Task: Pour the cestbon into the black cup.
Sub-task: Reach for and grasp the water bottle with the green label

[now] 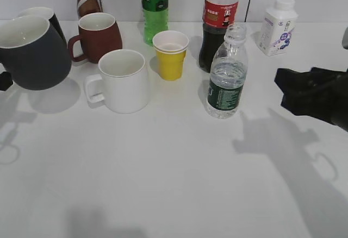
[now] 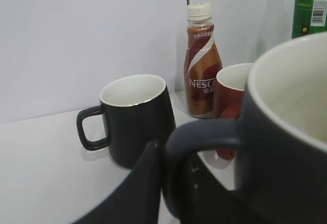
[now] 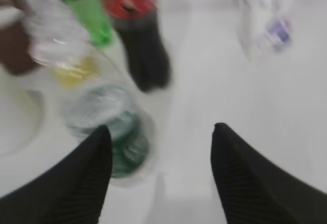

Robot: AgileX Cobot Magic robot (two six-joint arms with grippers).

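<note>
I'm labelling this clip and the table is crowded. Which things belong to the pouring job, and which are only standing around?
In the job: cestbon, uncapped; black cup, its handle in the left gripper; right gripper, open beside the bottle.

Standing around: maroon mug, white mug, yellow cup, jet-black mug, cola bottle, green bottle, Nescafe bottle, white milk bottle.

"NESCAFÉ" partly readable on brown coffee bottle (image 2: 203,63); barcode on green bottle (image 2: 310,9). Other labels illegible.
</note>
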